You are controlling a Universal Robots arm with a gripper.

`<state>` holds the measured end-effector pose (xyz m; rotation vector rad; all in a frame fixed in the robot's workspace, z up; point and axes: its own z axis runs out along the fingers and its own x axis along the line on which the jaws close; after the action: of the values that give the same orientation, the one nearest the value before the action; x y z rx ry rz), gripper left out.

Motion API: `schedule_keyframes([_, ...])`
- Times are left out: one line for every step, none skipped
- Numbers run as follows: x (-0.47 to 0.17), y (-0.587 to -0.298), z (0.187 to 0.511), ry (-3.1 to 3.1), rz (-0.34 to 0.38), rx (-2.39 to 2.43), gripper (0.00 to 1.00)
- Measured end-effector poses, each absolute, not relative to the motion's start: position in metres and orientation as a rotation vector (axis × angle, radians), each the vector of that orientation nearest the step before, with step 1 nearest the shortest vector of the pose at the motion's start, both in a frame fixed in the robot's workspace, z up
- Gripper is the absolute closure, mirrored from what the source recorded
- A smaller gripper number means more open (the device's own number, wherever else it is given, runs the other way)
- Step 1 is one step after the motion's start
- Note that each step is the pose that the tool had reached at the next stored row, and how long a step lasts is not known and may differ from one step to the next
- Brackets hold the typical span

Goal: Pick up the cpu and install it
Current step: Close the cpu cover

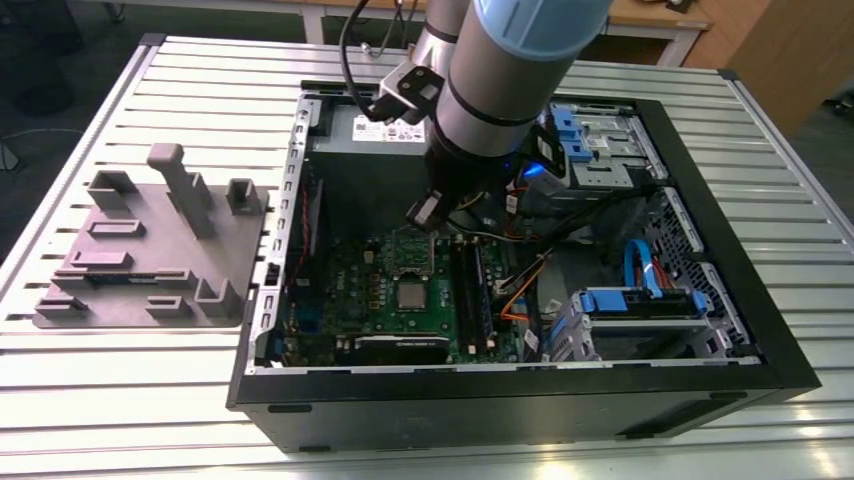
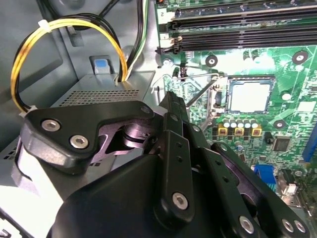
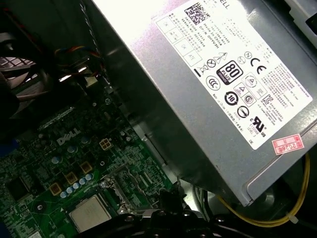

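The cpu (image 1: 412, 294) (image 2: 249, 96) (image 3: 89, 215) sits flat in its socket (image 2: 246, 95) on the green motherboard (image 1: 387, 300) inside the open computer case (image 1: 534, 400). The gripper (image 2: 173, 111) hangs above the board, apart from the chip, holding nothing; its fingers are closed. A grey fixture plate (image 1: 147, 250) lies beside the case on the slatted table (image 1: 134, 400).

Silver-grey cpu (image 1: 411, 293), green motherboard (image 1: 358, 290), black claw (image 2: 171, 163), yellow cable loop (image 2: 29, 54), grey plate (image 1: 147, 250)
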<state>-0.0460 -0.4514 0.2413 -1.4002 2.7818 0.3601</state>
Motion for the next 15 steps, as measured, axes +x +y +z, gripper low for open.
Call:
schedule_keyframes([-0.0461,-0.4515,0.2413,2.783,0.355,-1.404,0.9])
schedule_keyframes([-0.0461,-0.4517,0.2413,2.784,0.35,-1.407,0.9])
schedule_keyframes([-0.0462,-0.4519,0.2413,2.785,0.345,-1.41,0.9])
schedule_keyframes([-0.0463,-0.4521,0.2414,2.786,0.342,-1.412,0.9])
schedule_keyframes([-0.0464,-0.4523,0.2415,2.786,0.34,-1.414,0.9])
schedule_keyframes([-0.0464,-0.4524,0.2415,2.785,0.34,-1.416,0.9])
schedule_keyframes([-0.0465,-0.4525,0.2414,2.785,0.34,-1.417,0.9])
schedule_keyframes([-0.0466,-0.4528,0.2414,2.784,0.34,-1.417,0.9])
schedule_keyframes([-0.0467,-0.453,0.2413,2.784,0.339,-1.418,0.9])
schedule_keyframes([-0.0468,-0.4533,0.2413,2.784,0.34,-1.418,0.9])
schedule_keyframes([-0.0469,-0.4536,0.2413,2.784,0.339,-1.418,0.9])
schedule_keyframes([-0.0469,-0.454,0.2413,2.783,0.339,-1.418,0.9])
schedule_keyframes([-0.0469,-0.4543,0.2414,2.783,0.339,-1.419,0.9])
schedule_keyframes([-0.0469,-0.4546,0.2413,2.783,0.339,-1.419,0.9])
schedule_keyframes([-0.047,-0.4548,0.2413,2.783,0.339,-1.419,0.9])
